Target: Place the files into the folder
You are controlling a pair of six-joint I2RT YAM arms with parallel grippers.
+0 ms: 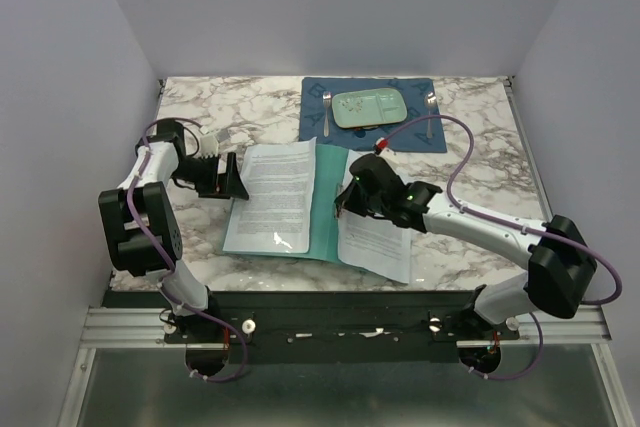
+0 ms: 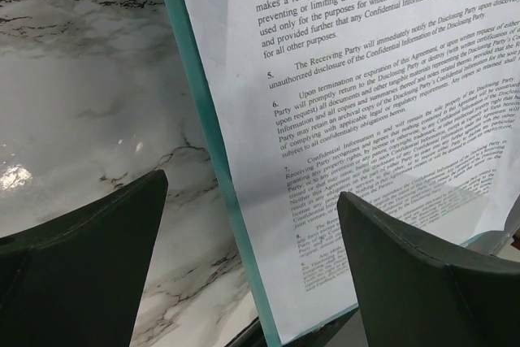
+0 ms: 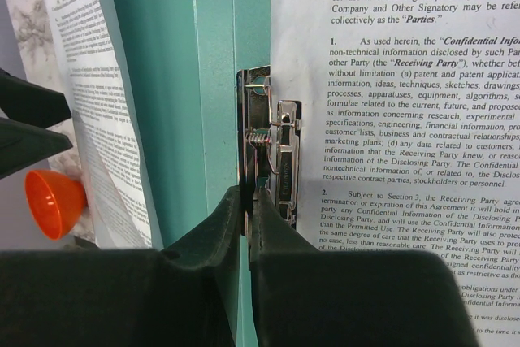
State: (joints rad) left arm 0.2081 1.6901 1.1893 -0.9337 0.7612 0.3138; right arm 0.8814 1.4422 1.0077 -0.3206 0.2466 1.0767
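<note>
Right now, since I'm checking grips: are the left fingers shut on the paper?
No, the left fingers stand wide apart, with the paper showing between them.

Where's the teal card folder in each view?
Top external: thin teal card folder mid-table, between both arms.
Left wrist: its edge runs diagonally, left of centre.
Right wrist: wide vertical band, centre-left.
Shared landmark: white printed paper sheet on its left leaf.
</note>
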